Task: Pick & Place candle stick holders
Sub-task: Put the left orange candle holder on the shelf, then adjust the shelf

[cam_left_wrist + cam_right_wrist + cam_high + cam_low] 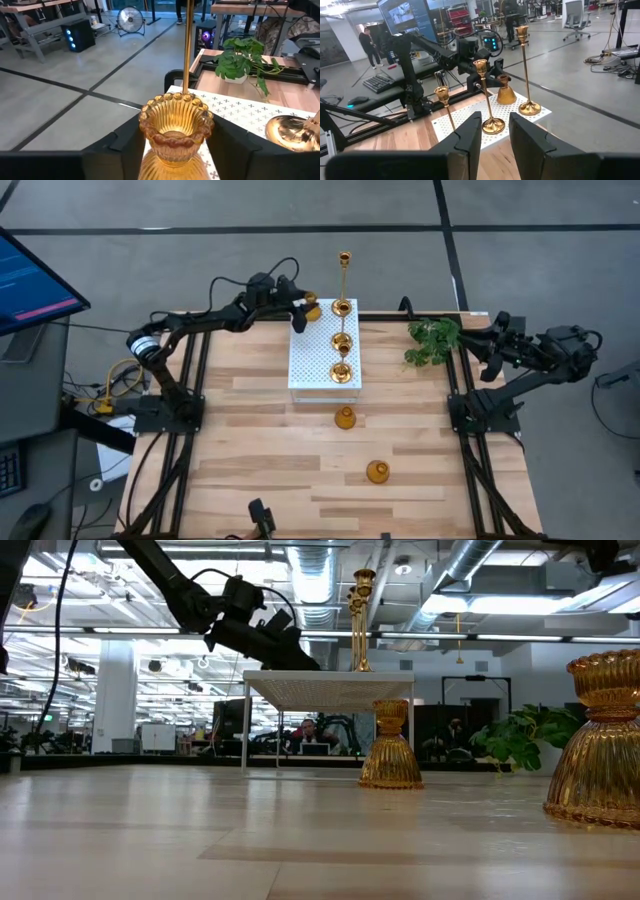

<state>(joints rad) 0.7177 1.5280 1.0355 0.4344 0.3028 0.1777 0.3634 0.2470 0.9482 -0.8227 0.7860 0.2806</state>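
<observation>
My left gripper [305, 310] is at the far left corner of the white perforated box [312, 365], opening around an amber ribbed holder with a flared rim [175, 117]. Three gold stemmed holders stand by their round bases on the box: the tallest [344, 280], one mid-box [343, 340] and one near the front edge [343, 372]. Two squat amber holders stand on the table [345, 418] [377, 471]. My right gripper [496, 120] is open and empty at the table's far right [480, 345]. My left gripper has the holder between its two fingers [131, 142], one on each side of the narrow neck under the flared rim [172, 146]. The fingers come level from the table's left. The holder stands upright; I cannot tell whether its base touches the box.
A green leafy plant [432, 340] lies at the far right of the table, between the box and my right gripper. The near half of the wooden table [250, 480] holds only the two amber holders. A monitor [30, 280] stands off the table's left.
</observation>
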